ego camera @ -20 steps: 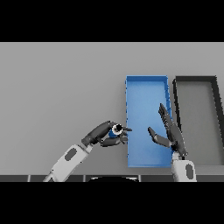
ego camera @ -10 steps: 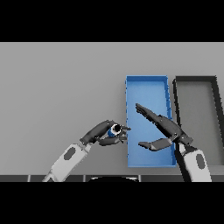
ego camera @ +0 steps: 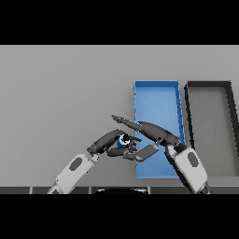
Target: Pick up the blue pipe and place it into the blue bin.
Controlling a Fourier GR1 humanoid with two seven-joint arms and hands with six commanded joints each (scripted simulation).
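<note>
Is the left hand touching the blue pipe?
Touching. The head view shows the left hand with fingers curled round the blue pipe, no gap between them, beside the blue bin.

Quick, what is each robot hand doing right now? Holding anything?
Left robot hand: curled round the blue pipe.
Right robot hand: open, fingers straight, reaching toward the pipe.

Small blue pipe with a dark open end (ego camera: 123, 140) | end-on to the viewer, mostly hidden by dark fingers curled around it | just left of the middle of the bin's left side || Shallow rectangular blue bin (ego camera: 157, 100) | open-topped, long side running away from the viewer | on grey worktop, right of centre
</note>
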